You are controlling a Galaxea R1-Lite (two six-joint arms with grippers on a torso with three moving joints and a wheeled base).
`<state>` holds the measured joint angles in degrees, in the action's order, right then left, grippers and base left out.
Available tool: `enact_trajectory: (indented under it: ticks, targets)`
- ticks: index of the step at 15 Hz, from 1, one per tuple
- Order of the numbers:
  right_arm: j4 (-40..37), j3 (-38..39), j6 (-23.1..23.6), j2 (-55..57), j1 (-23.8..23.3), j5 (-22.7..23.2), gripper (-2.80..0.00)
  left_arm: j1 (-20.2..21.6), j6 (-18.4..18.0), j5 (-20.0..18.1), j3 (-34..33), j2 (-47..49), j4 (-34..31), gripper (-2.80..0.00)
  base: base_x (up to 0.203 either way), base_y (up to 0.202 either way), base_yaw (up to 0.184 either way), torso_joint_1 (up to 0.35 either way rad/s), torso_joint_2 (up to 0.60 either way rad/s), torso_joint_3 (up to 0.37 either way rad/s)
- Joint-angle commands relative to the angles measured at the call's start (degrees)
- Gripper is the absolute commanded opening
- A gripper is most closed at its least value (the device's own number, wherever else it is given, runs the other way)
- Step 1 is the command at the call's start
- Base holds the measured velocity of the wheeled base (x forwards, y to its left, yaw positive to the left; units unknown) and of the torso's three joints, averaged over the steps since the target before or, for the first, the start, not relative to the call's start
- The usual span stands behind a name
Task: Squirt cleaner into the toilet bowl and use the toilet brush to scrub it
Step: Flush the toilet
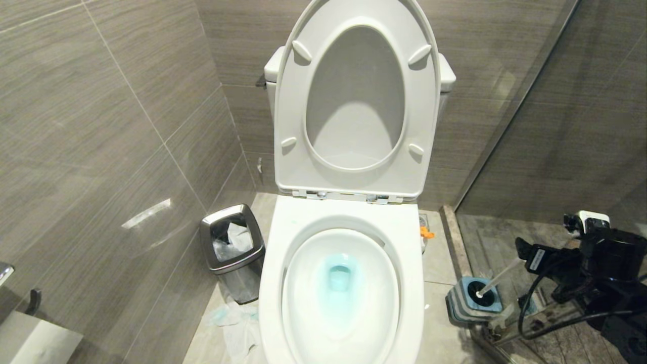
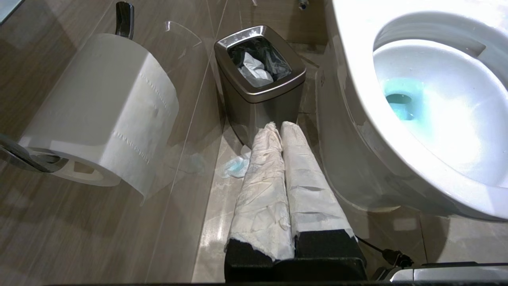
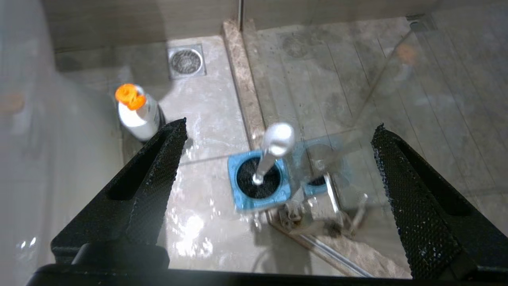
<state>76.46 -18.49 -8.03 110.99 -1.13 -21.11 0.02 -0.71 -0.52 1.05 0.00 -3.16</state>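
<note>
Clenched, paper-wrapped jaws of the left gripper (image 2: 278,129) are hanging beside the toilet bowl (image 2: 432,99), facing a steel bin (image 2: 260,83); the right wrist view is showing the right gripper (image 3: 278,137) spread wide above the toilet brush (image 3: 274,149) in its holder (image 3: 260,182), a cleaner bottle (image 3: 139,113) nearby.

Take the steel waste bin (image 1: 232,251) as your landmark: you see it on the floor against the tiled wall, lined with a clear bag holding crumpled paper. Just in front of it, bits of tissue (image 1: 233,323) lie on the tiles. Near it on the wall hangs a toilet paper roll (image 2: 104,111), a sheet dangling down
</note>
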Motion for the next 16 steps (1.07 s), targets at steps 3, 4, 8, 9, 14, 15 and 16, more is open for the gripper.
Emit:
enact_trajectory:
  ticks: [3, 4, 8, 9, 14, 15, 16]
  targets:
    - [-2.99, 4.4, 3.43, -11.73, 1.35, 0.03, 0.0, 0.06, 0.0, 0.0, 0.01, 0.0, -0.01, -2.8, 0.0, 0.0, 0.0, 0.0, 0.0, 0.0]
    - [-3.73, 4.92, 4.49, -14.62, 1.55, 0.58, 0.0, -0.02, 0.0, 0.0, 0.01, 0.0, -0.01, -2.8, 0.0, 0.0, 0.0, 0.0, 0.0, 0.0]
    - [-5.14, 6.27, 8.52, -23.24, 1.74, 2.69, 0.0, 0.06, 0.0, 0.0, 0.01, 0.0, -0.01, -2.8, 0.0, 0.0, 0.0, 0.0, 0.0, 0.0]
    - [-5.17, 6.31, 8.69, -24.41, 1.75, 2.87, 0.0, 0.05, 0.0, 0.0, 0.01, 0.0, -0.01, -2.8, 0.0, 0.0, 0.0, 0.0, 0.0, 0.0]
    - [-4.72, 6.5, 9.3, -26.53, 1.73, 3.09, -2.8, 0.03, 0.0, 0.0, 0.01, 0.0, -0.01, -2.8, 0.0, 0.0, 0.0, 0.0, 0.0, 0.0]
    - [-4.78, 5.92, 9.46, -26.53, 1.66, 3.1, -2.8, 0.0, 0.0, 0.0, 0.01, 0.0, -0.01, -2.8, 0.0, 0.0, 0.0, 0.0, 0.0, 0.0]
    - [-4.83, 4.96, 9.6, -26.5, 1.66, 3.13, -2.8, 0.05, 0.0, 0.0, 0.01, 0.0, -0.01, -2.8, 0.0, 0.0, 0.0, 0.0, 0.0, 0.0]
